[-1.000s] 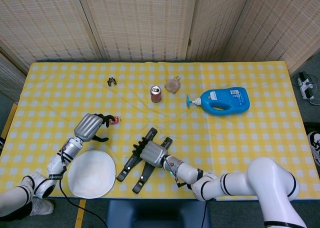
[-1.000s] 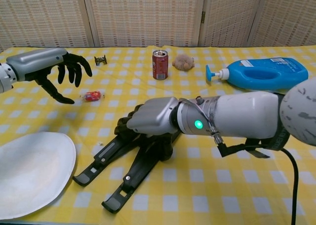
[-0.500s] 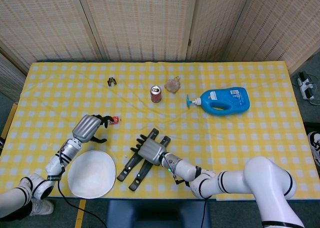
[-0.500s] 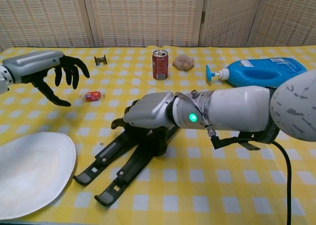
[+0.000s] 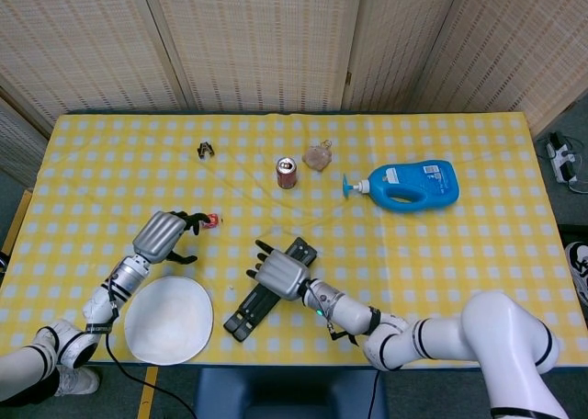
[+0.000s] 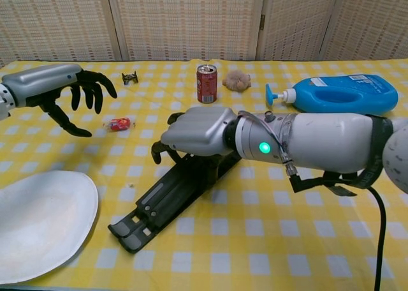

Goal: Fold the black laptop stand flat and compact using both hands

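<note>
Matt black, seemingly plastic laptop stand (image 6: 167,198); checked cloth tablecloth (image 6: 268,240).

Stand legs (image 6: 167,198) together now — R hand (image 6: 194,133) higher.

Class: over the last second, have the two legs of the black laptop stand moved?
Yes. The laptop stand legs swung together, closing the earlier V beside the unmoved white plate.

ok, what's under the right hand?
The black laptop stand, legs together, flat on the table. The right hand covers its far end, so contact there is hidden.
</note>
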Robot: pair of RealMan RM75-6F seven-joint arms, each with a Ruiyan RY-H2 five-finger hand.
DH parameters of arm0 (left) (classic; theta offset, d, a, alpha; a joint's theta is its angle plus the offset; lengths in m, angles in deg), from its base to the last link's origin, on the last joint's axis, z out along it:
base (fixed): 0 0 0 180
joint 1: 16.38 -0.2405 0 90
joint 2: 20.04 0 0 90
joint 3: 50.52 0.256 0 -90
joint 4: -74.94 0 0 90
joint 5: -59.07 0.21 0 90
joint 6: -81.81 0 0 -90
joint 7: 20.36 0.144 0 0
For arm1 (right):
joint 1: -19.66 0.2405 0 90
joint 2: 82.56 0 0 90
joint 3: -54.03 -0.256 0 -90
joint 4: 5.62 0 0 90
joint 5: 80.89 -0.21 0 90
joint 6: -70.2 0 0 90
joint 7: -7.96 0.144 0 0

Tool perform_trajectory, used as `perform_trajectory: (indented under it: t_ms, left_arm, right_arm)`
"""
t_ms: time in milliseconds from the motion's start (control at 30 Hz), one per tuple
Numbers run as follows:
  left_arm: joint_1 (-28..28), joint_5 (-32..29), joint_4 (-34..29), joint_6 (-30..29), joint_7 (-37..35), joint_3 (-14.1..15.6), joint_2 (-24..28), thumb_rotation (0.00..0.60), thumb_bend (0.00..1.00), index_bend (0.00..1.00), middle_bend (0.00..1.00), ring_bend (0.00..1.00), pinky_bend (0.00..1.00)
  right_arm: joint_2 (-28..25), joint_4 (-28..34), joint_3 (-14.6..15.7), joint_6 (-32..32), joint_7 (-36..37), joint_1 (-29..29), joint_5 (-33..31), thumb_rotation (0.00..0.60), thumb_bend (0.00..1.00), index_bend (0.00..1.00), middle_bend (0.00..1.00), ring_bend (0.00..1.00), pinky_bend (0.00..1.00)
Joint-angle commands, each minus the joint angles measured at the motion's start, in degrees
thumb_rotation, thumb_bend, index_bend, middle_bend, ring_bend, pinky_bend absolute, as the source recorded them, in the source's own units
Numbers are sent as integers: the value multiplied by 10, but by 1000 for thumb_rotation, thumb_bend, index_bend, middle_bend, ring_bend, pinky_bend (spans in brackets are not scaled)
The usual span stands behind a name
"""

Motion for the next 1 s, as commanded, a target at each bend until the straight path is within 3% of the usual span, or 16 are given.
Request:
perform_trajectory:
  t_ms: [33,233,300,400,467,533,700,900,1000]
  left_arm:
    - [0,1,-4,-2,4,-1,2,600,0,321,515,457,544]
    - [0,-1,-14,-1,14,-4,5,600,0,319,512,453,544]
    - [-1,-2,-17,-1,17,-5,7,600,0,313,506,446,544]
    - [-2,-6,-22,-1,22,-8,10,600,0,289,488,437,534]
    - [-4,-11,-25,-1,25,-11,13,600,0,272,472,427,527]
    - [-6,-22,-32,4,35,-15,17,600,0,254,453,418,523]
    - [-22,-60,-66,-6,59,-37,34,600,11,215,420,395,493]
    - [-52,-96,-111,-41,93,-59,71,600,30,215,373,321,262]
    - [-71,-111,-135,-59,110,-64,93,600,32,210,345,287,193]
  right_arm:
    - [-1,-1,1,8,6,-8,9,600,256,296,473,240,0]
    - [-6,4,1,7,6,-17,12,600,256,305,463,230,0]
    - [-12,11,3,2,-1,-17,5,600,256,244,382,184,0]
    - [-26,33,4,-4,-16,-17,-12,600,256,28,151,61,0]
    - [-34,49,4,-1,-27,-18,-19,600,256,0,41,14,0]
    - [-45,70,2,12,-33,-23,-25,600,256,0,3,2,0]
    - [-92,137,-3,68,-41,-50,-37,600,256,0,9,8,0]
    - [-174,229,17,188,-93,-110,-11,600,256,0,71,60,0]
    - [-223,274,33,242,-100,-149,5,600,256,0,78,75,0]
